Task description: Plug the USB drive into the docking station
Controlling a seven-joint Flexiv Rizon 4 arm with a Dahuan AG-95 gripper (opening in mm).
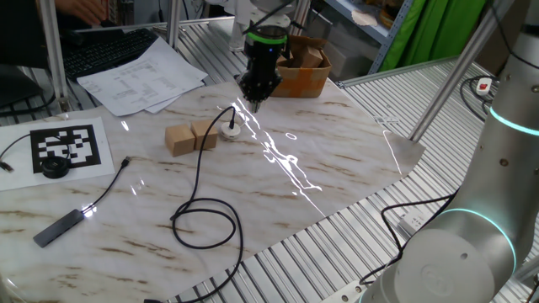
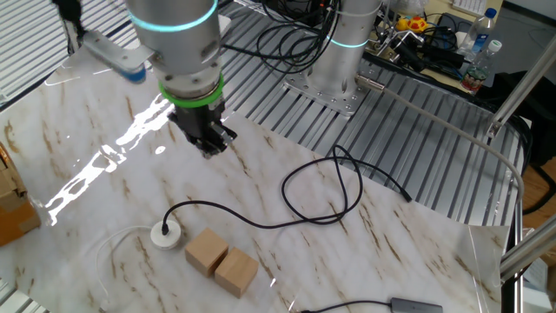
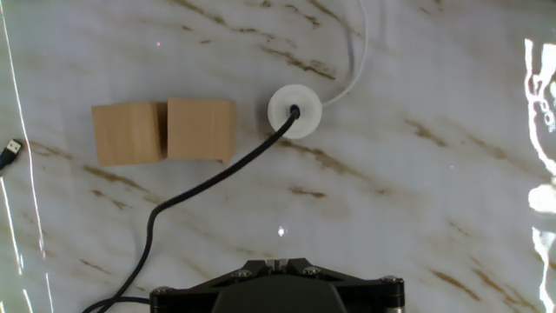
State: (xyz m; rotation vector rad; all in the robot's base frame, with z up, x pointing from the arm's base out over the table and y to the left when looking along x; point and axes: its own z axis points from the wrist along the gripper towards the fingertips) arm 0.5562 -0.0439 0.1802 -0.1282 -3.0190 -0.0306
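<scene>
In your hand view, working left to right, a black USB plug comes first, then the two tan blocks [image 3: 163, 130]. Just beside them at their 3 o'clock lies the docking station [image 3: 294, 110], with the USB drive [image 3: 293, 113] lying away from it on the table. The gripper [image 1: 254, 103] hangs above the table, fingers pressed together on nothing.

Black USB drive [image 3: 294, 112], white docking station [image 3: 294, 111], tan blocks [image 3: 163, 131], brown-veined marble table [image 3: 417, 191].
</scene>
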